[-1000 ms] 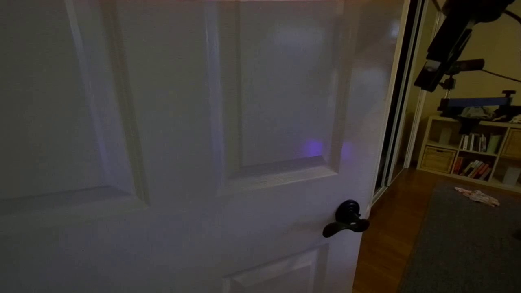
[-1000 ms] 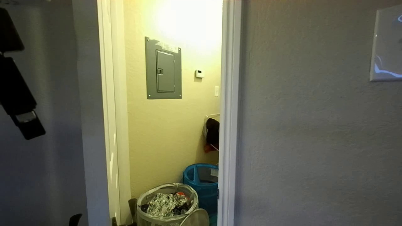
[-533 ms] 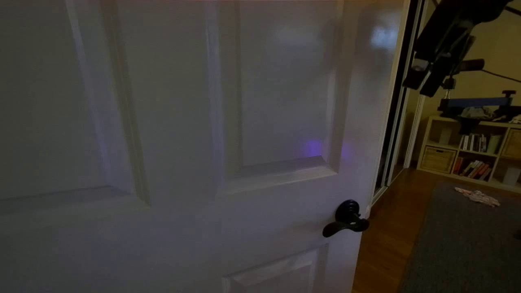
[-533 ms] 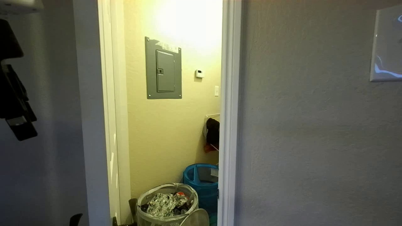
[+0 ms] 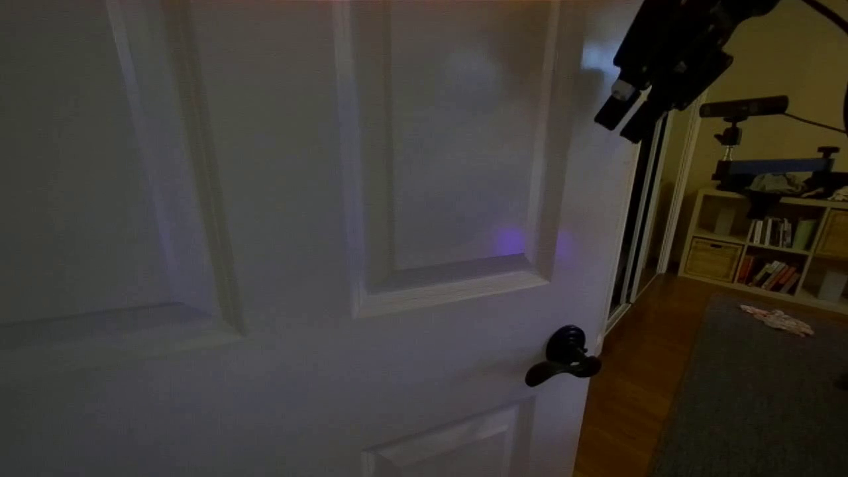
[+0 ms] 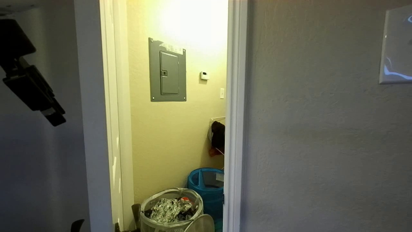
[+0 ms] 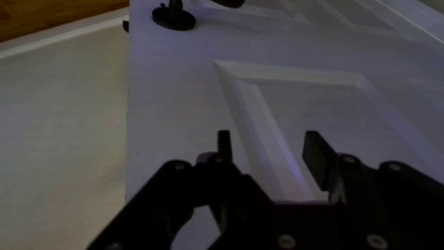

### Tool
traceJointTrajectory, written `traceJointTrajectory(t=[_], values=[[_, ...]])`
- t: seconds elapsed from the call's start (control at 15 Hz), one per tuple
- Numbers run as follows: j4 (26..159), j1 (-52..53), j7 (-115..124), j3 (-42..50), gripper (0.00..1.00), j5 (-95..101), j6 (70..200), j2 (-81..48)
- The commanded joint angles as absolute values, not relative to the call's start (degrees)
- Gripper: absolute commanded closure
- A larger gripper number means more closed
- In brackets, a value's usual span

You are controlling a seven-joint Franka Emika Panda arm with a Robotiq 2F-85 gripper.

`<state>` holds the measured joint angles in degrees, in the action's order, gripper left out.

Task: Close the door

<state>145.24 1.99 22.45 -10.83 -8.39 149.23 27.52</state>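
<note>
The door point(image 5: 285, 199) is large and white with raised panels. It stands ajar; in an exterior view its face point(image 6: 35, 193) is at the left, beside a lit doorway. The black lever handle point(image 5: 563, 361) is near its free edge, and it also shows at the top of the wrist view point(image 7: 174, 18). My gripper point(image 5: 621, 124) is open and empty, above the handle near the free edge. It also shows at the left in an exterior view point(image 6: 58, 118). In the wrist view the fingers point(image 7: 267, 140) are apart before a door panel. Contact with the door cannot be told.
The door frame point(image 6: 236, 129) and wall point(image 6: 322, 129) are right of the opening. A white hamper point(image 6: 170, 222) and a blue hamper point(image 6: 206, 196) stand inside the doorway. A shelf point(image 5: 742, 242), a camera on a stand point(image 5: 745, 108) and a rug point(image 5: 748, 397) lie beyond the door.
My gripper has moved toward the door, leftward in an exterior view, and has tilted. Both fingers now show apart there, where only one showed at first. The door has not visibly moved.
</note>
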Motion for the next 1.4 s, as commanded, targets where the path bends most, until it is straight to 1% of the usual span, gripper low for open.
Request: traceJointTrajectory(t=[0.0, 0.2, 0.47, 0.73, 1.0, 1.33], values=[[145.5, -2.4, 27.9, -14.5, 0.74, -3.5, 155.9, 26.2], [145.7, -6.4, 31.3, -16.4, 0.93, 0.7, 158.0, 25.7], [145.2, -10.1, 34.2, -17.7, 1.00, 4.9, 158.6, 25.1], [144.0, -9.0, 31.8, -15.8, 0.96, 3.8, 161.6, 21.9], [141.0, -5.3, 27.3, -12.6, 0.96, -0.1, 166.1, 16.3], [135.6, -2.0, 21.0, -9.4, 0.96, -3.8, 166.9, 10.3]])
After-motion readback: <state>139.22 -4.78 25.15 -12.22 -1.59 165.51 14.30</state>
